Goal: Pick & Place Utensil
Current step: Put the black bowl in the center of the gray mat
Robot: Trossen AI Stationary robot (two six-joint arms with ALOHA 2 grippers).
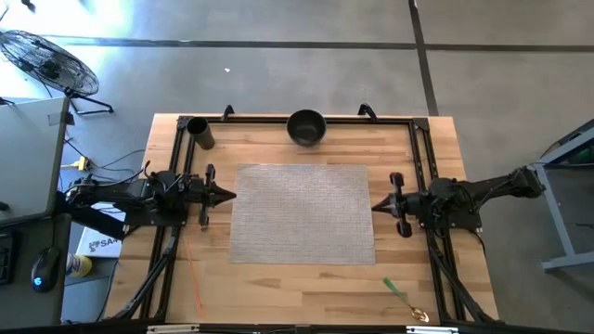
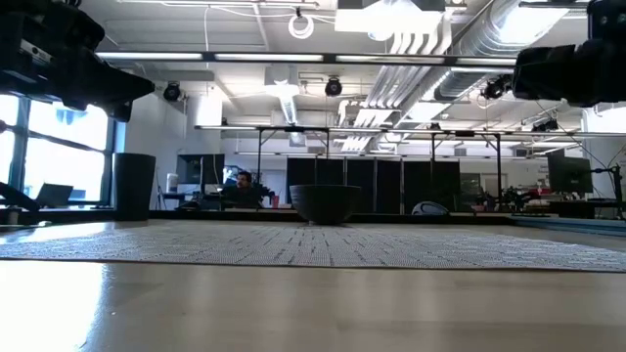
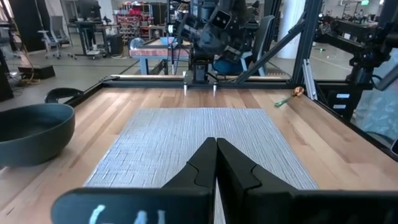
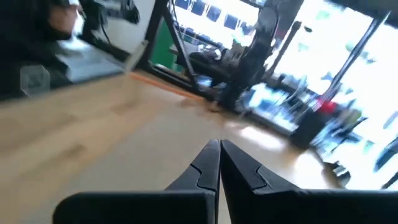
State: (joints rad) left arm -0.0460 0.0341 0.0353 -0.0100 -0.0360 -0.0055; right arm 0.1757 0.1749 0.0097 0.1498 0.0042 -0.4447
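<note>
A spoon (image 1: 405,301) with a green handle lies at the counter's (image 1: 278,297) near edge, close to the right corner, well apart from both hands. The grey mat (image 1: 302,213) fills the middle. The left hand (image 1: 230,195) hovers at the mat's left edge, fingers pressed together and empty; the right hand (image 1: 376,206) mirrors it at the right edge, likewise closed on nothing. A dark bowl (image 1: 306,127) sits mid far edge, a cup (image 1: 200,132) near the far left corner.

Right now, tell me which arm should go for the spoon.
Right. The green-handled spoon lies at the table's near right corner, close to the right gripper. The left gripper sits across the woven placemat, farther away. Both grippers are shut and empty.
</note>
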